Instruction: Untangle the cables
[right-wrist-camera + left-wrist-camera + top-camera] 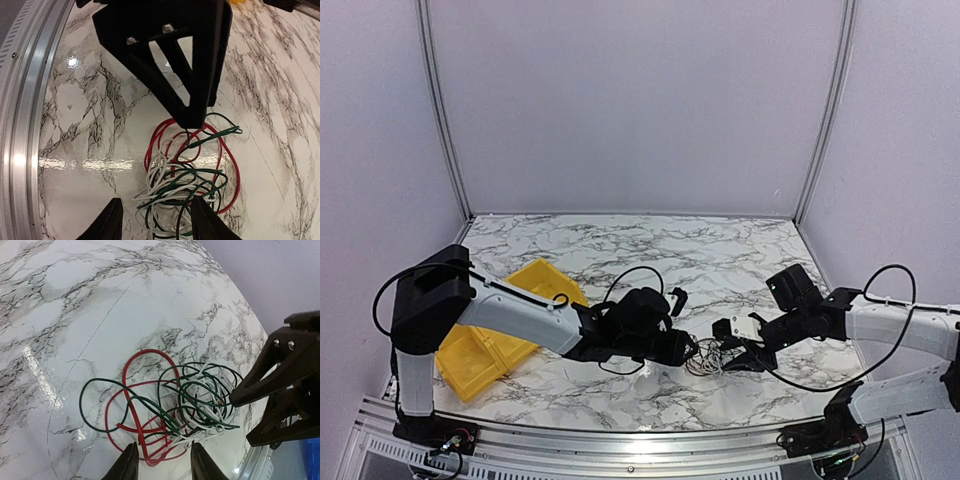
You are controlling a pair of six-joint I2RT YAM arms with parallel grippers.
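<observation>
Cables (705, 358) lie tangled on the marble table (620, 240); my left pincer (162, 464) is at their 9 o'clock and my right pincer (156, 222) at 3 o'clock. Both are partly open and hold nothing. Plan: the left nips only the red loop (150, 351), the right one white strand (159, 186), then both draw apart slowly.

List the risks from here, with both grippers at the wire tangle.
1. The left gripper and right gripper, both open, face each other closely across the tangle. Advancing either one could make the fingers collide.
2. Red, green and white strands interlace, so a closing grip may catch several at once, and pulling might tighten the knot rather than loosen it.
</observation>
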